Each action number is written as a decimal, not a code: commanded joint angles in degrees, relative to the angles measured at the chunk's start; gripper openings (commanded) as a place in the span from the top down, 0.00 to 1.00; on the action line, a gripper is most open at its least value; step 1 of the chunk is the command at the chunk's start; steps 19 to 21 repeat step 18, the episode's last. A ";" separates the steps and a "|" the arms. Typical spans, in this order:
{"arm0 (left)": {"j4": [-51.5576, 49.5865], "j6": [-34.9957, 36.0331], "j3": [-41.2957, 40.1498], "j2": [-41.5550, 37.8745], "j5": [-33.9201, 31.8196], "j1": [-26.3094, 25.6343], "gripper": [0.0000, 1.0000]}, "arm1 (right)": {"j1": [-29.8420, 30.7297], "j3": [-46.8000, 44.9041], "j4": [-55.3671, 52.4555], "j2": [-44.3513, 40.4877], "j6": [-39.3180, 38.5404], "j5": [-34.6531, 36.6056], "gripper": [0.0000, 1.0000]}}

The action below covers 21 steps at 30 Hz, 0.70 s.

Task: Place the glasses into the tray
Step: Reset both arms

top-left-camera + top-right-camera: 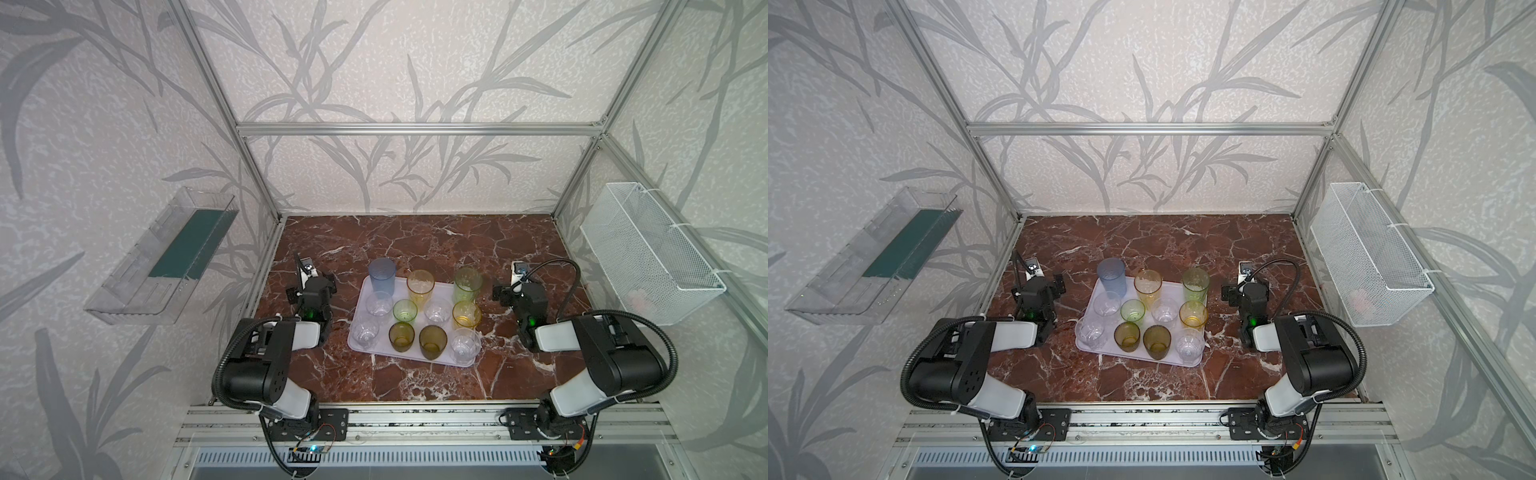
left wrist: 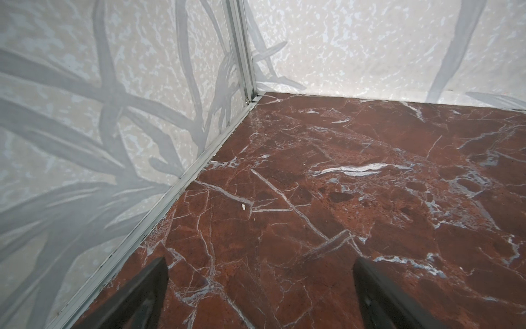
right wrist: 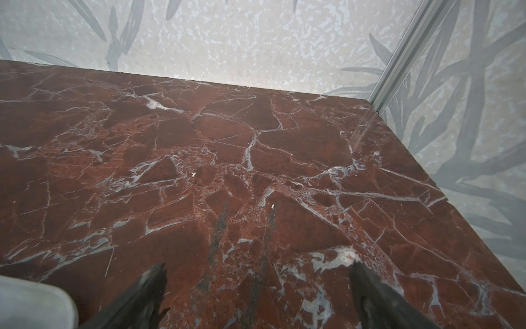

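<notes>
Seemingly the job is nearing its end: eleven translucent glasses (image 1: 404,311), clear, amber, green, yellow and grey-blue, are standing upright and crowding the large flat pale lavender rectangular tray (image 1: 380,348), which is lying mid-way across the red-brown veined marble tabletop (image 1: 415,241). Only the tall pale-green tumbler (image 1: 467,284) is sitting so close to the far corner's rim that I cannot tell whether its base is fully inside. The left gripper (image 2: 260,259) and right gripper (image 3: 258,265) are pointing at bare marble either side of the tray, fingers spread wide, gripping nothing. No glass is standing loose elsewhere.
</notes>
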 commanded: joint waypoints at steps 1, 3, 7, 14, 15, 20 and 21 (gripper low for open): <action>6.06 -0.01 -3.82 0.57 5.39 0.53 0.01 | 0.36 0.75 1.39 0.56 -0.43 0.51 0.01; 13.57 2.43 -3.86 4.87 4.54 0.43 0.01 | 0.31 0.71 1.34 0.49 -0.43 0.51 0.01; 2.42 -0.34 -1.55 1.37 4.83 0.95 0.01 | 0.32 0.72 1.35 0.51 -0.44 0.51 0.01; 9.39 0.92 -2.67 3.90 5.50 1.13 0.01 | 0.31 0.71 1.35 0.50 -0.44 0.51 0.01; 8.21 0.55 -2.57 3.44 5.61 1.20 0.01 | 0.36 0.72 1.35 0.49 -0.51 0.51 0.01; 8.95 0.72 -2.71 3.62 5.75 1.31 0.01 | 0.32 0.71 1.35 0.53 -0.43 0.51 0.01; 8.95 0.72 -2.71 3.62 5.75 1.31 0.01 | 0.32 0.71 1.35 0.53 -0.43 0.51 0.01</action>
